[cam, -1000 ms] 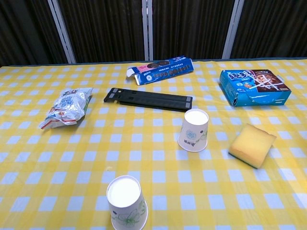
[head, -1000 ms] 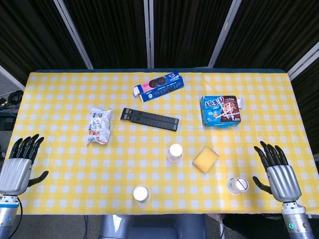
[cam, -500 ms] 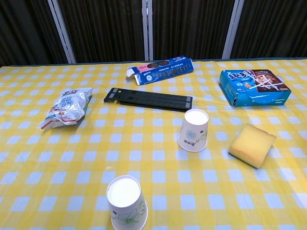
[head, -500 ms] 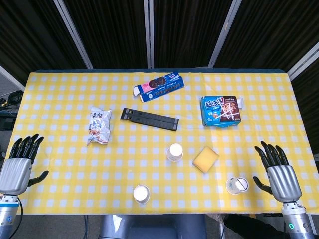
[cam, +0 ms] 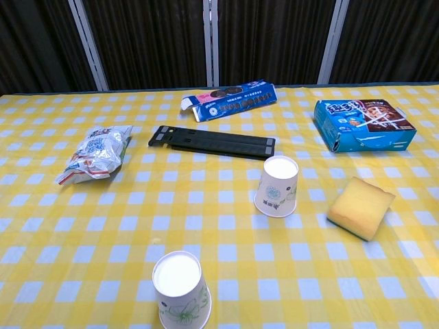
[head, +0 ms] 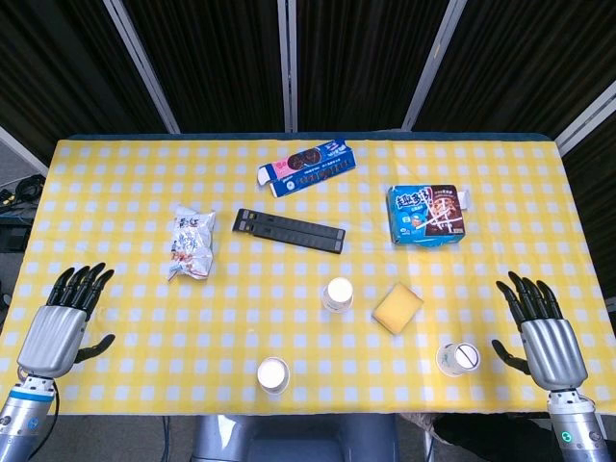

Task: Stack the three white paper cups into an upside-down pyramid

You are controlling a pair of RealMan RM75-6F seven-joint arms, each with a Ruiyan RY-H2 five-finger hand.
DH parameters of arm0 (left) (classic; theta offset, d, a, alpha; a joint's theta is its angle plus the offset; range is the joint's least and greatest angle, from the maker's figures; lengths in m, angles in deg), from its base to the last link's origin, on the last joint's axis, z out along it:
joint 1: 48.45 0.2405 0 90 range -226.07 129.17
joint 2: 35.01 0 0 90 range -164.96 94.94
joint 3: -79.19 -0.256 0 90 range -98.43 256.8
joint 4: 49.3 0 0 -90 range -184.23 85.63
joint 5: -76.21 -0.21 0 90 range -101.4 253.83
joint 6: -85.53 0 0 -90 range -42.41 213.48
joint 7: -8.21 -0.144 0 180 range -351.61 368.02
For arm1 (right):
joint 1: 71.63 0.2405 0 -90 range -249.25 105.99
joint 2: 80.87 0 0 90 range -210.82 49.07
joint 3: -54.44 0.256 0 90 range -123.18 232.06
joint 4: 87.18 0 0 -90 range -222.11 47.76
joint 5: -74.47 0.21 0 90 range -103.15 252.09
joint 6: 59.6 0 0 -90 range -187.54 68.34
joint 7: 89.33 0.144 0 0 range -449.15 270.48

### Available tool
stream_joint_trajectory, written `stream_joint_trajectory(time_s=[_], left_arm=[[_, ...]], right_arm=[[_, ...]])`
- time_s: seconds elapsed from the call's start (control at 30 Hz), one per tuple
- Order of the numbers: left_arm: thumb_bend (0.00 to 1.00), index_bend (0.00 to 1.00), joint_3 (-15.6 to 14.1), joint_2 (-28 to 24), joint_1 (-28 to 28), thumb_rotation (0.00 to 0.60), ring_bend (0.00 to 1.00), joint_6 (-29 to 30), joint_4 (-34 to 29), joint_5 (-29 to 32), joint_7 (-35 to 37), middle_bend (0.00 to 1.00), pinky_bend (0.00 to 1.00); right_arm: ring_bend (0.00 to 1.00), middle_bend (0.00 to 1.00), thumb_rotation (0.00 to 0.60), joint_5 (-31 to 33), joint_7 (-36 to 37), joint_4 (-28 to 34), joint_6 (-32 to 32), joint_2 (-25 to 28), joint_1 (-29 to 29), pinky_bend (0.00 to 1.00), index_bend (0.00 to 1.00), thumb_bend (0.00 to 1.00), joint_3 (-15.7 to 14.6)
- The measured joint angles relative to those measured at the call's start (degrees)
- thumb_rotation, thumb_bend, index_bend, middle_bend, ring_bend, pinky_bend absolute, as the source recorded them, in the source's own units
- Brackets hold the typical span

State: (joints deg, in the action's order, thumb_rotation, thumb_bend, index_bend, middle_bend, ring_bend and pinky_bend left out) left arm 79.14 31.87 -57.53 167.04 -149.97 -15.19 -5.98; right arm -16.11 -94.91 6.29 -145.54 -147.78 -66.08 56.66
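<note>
Three white paper cups stand upside down on the yellow checked table. One cup [head: 337, 294] [cam: 277, 186] is near the middle. A second cup [head: 272, 374] [cam: 180, 290] stands at the front edge. The third cup [head: 458, 358] sits at the front right, outside the chest view. My left hand [head: 64, 325] hovers over the table's front left corner, fingers spread, holding nothing. My right hand [head: 544, 332] is at the front right, a little right of the third cup, also spread and empty. Neither hand shows in the chest view.
A yellow sponge [head: 397, 307] [cam: 361, 207] lies between the middle and right cups. Further back are a black bar [head: 290, 230] [cam: 212, 142], a snack bag [head: 192, 243] [cam: 95, 153], a blue cookie box [head: 306, 167] [cam: 229, 101] and a blue carton [head: 426, 214] [cam: 363, 124].
My left hand has moved right and a little inward over the table's corner. My right hand has shifted slightly right. The cups have not moved.
</note>
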Motion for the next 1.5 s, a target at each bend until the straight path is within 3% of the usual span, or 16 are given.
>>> stream_joint_trajectory(time_s=[0.2,0.37,0.63,1.07,1.5], left_arm=[[0.19,0.01,-0.8,0.6,-3.4,0.600,0.00,-5.1,-1.9,-3.4,-4.5,0.00,0.00],[0.21,0.16,-1.1,2.5,-6.7,0.600,0.00,-10.2,-4.8,-5.3,-9.3,0.00,0.00],[0.21,0.23,-1.0,4.7,-11.3,0.600,0.00,-18.4,-7.9,-4.7,-11.4,0.00,0.00],[0.22,0.20,1.4,8.6,-17.9,0.600,0.00,-28.3,-11.8,3.6,-18.3,0.00,0.00],[0.23,0.28,2.3,13.3,-23.0,0.600,0.00,-33.6,-12.9,13.0,-24.8,0.00,0.00]], right_arm=[[0.00,0.00,0.600,0.2,0.7,0.3,-0.1,0.4,-0.1,0.00,0.10,0.14,0.1],[0.00,0.00,0.600,0.6,1.5,0.4,0.1,0.8,-0.1,0.00,0.10,0.14,0.3],[0.00,0.00,0.600,1.3,2.7,0.4,0.3,1.4,-0.1,0.00,0.11,0.14,0.5],[0.00,0.00,0.600,2.4,4.6,0.6,0.3,2.2,-0.2,0.00,0.11,0.14,1.1],[0.00,0.00,0.600,3.5,7.8,0.1,0.1,3.4,-0.4,0.00,0.11,0.14,1.9]])
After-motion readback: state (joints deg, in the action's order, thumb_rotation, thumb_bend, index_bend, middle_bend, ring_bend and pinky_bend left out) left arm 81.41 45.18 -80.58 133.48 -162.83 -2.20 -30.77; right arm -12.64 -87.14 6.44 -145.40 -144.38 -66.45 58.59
